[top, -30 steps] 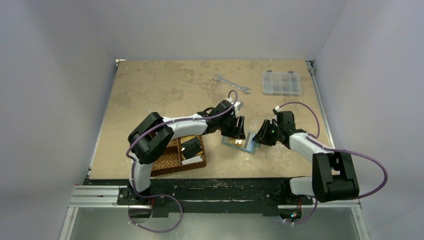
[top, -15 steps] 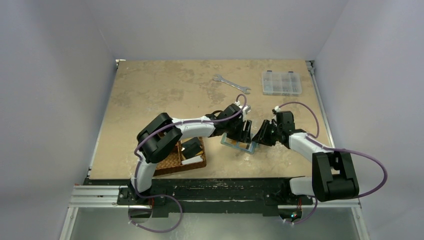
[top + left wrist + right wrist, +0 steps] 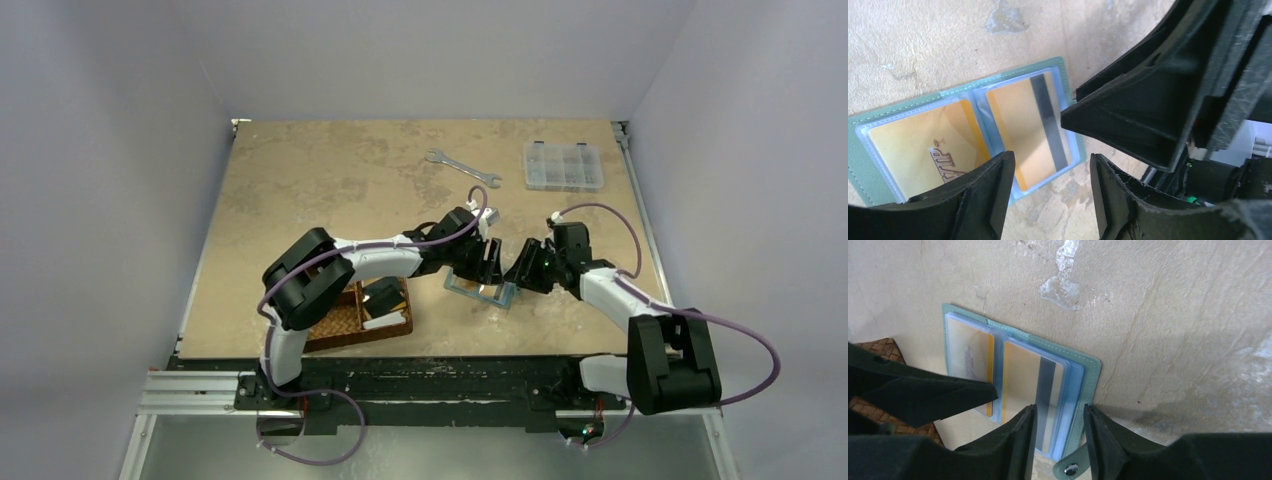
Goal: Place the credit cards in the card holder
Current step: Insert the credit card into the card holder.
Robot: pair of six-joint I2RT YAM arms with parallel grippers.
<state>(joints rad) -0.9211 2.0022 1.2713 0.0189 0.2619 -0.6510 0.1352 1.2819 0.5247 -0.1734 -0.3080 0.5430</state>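
Premises: robotics lab test cell. Evidence: two cabled robot arms (image 3: 370, 258) bolted to a metal rail (image 3: 200, 385) at the near edge of a stone-patterned desk (image 3: 300, 180), with plain pale walls (image 3: 420, 60) on three sides. Beyond the left pincer (image 3: 485, 268) lie a spanner (image 3: 462, 168) and a clear compartment box (image 3: 563, 165). Behind it, towards the bases, sits a woven basket (image 3: 340, 322).

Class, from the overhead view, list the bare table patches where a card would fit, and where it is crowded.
Free: the far-left table out to the wrench; the gap between wrench and clear box; the near strip between basket and right arm. Crowded: the middle, where left hand and right hand meet over the open card holder.
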